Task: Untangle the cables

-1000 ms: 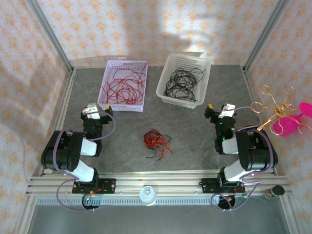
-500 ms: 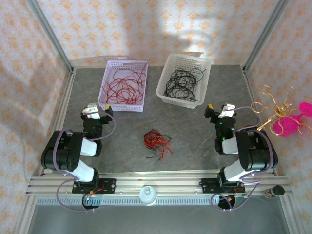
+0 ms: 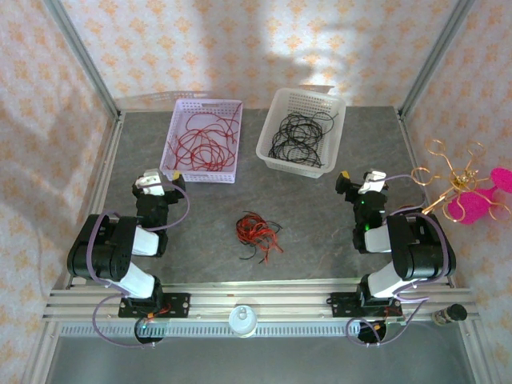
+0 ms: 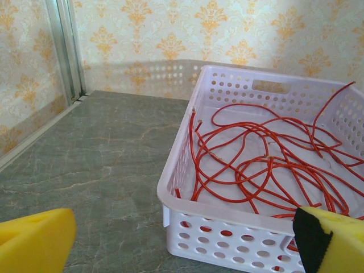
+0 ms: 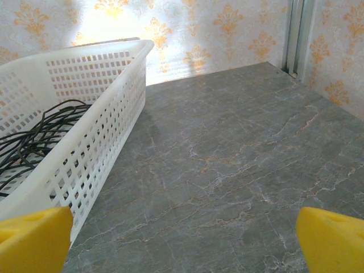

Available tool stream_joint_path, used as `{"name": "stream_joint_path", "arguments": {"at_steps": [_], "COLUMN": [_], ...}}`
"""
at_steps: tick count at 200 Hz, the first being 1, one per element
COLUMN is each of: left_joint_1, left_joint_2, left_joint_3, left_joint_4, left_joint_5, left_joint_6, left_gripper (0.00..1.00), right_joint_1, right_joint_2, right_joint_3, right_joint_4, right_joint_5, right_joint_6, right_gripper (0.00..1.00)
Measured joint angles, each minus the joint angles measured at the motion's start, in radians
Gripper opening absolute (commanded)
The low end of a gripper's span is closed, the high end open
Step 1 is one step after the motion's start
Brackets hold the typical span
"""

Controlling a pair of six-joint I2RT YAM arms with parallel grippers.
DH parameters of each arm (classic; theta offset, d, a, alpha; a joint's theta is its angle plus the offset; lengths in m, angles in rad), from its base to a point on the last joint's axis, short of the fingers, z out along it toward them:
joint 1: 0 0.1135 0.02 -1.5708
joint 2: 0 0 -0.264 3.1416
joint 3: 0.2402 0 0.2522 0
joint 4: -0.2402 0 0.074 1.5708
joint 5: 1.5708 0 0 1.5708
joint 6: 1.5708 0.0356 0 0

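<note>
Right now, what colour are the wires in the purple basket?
Red. The wires in the lilac basket show best in the left wrist view.

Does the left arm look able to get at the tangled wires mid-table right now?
Probably yes: the cables lie alone on bare tabletop, with nothing between them and the open left gripper.

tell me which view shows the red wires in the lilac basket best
Left wrist: the red wires lie close up in the lilac basket, each loop traceable. The top view has the whole bunch, but small. The right wrist faces the white basket instead.
</note>
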Motion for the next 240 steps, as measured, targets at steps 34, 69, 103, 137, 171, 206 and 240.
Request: {"name": "stream_joint_path", "arguments": {"at_steps": [34, 69, 103, 137, 171, 206, 240], "left_joint_1": [-0.023, -0.041, -0.038, -0.062, -0.26, -0.435, -0.563], "left_joint_2": [-0.117, -0.296, -0.414, -0.534, -0.612, -0.575, -0.463], "left_joint_3": [0.008, 0.106, 0.182, 0.169, 0.179, 0.193, 0.24], "left_joint_4": [-0.109, -0.336, -0.581, -0.761, -0.936, -1.069, -1.139], "left_joint_5": [-0.056, -0.144, -0.118, -0.001, 0.05, 0.171, 0.272], "left_joint_6": [0.004, -0.048, -0.196, -0.345, -0.429, -0.474, -0.474], "left_gripper": [0.99, 0.99, 0.94, 0.81, 0.76, 0.73, 0.71], "right_joint_1": [0.026, 0.055, 0.055, 0.08, 0.259, 0.459, 0.644], "right_joint_2": [-0.049, -0.2, -0.34, -0.433, -0.454, -0.468, -0.426], "right_joint_3": [0.002, 0.178, 0.262, 0.258, 0.279, 0.28, 0.286], "right_joint_4": [-0.058, -0.422, -0.663, -0.868, -1.082, -1.215, -1.287], "right_joint_5": [0.033, 0.123, 0.109, -0.054, -0.164, -0.229, -0.264], "right_joint_6": [-0.002, 0.087, 0.23, 0.326, 0.369, 0.396, 0.356], "right_gripper": [1.0, 1.0, 0.99, 0.82, 0.65, 0.58, 0.47]}}
